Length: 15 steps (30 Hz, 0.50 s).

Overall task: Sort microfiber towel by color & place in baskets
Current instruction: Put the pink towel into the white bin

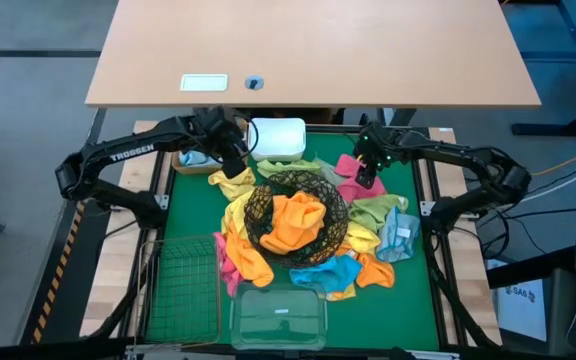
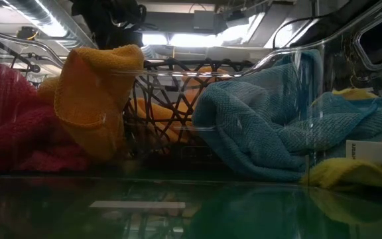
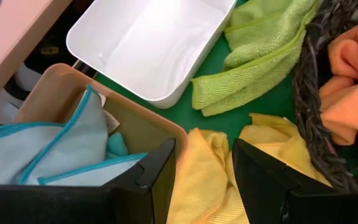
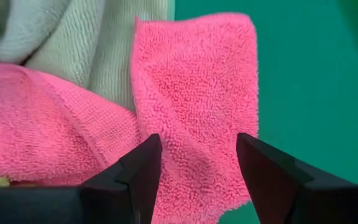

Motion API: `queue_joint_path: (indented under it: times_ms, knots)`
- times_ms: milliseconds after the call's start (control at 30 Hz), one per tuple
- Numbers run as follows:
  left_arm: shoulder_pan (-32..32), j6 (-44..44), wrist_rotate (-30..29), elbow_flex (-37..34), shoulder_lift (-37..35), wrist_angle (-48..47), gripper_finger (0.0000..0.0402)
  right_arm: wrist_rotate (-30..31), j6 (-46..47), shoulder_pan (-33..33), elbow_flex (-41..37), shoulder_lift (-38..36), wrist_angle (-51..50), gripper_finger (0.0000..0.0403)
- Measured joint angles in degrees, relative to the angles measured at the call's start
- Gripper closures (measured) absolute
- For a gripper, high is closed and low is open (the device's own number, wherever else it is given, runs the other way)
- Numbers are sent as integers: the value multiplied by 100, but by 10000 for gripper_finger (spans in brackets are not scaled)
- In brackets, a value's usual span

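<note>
Microfiber towels in yellow, pink, green, blue and orange lie heaped on the green mat around a black wire bowl (image 1: pixel 298 212) that holds orange towels (image 1: pixel 293 222). My left gripper (image 3: pixel 204 149) hangs open above a yellow towel (image 3: pixel 205 183) at the bowl's far left, beside the tan tray (image 3: pixel 135 121), which holds a light blue towel (image 3: pixel 55 146). My right gripper (image 4: pixel 197 146) stands open just over a pink towel (image 4: pixel 197 81) at the bowl's far right (image 1: pixel 349 189). Whether its fingers touch the cloth cannot be told.
A white tub (image 1: pixel 278 138) stands at the far edge between the arms, with a green towel (image 3: pixel 260 56) beside it. A green wire-mesh basket (image 1: pixel 183 285) and a clear plastic box (image 1: pixel 278 315) stand at the near edge. Bare green mat (image 4: pixel 316 74) lies beside the pink towel.
</note>
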Motion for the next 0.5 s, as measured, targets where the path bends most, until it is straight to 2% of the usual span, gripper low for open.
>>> queue_joint_path:
  times_ms: [367, 500]
  knots:
    - [-53, -12, -4, -2, 0, 0, 251, -2, -107, 1, 0, 322, -4, 197]
    - [-53, -12, -4, 0, 0, 2, 251, -3, -107, 1, 0, 411, -2, 220]
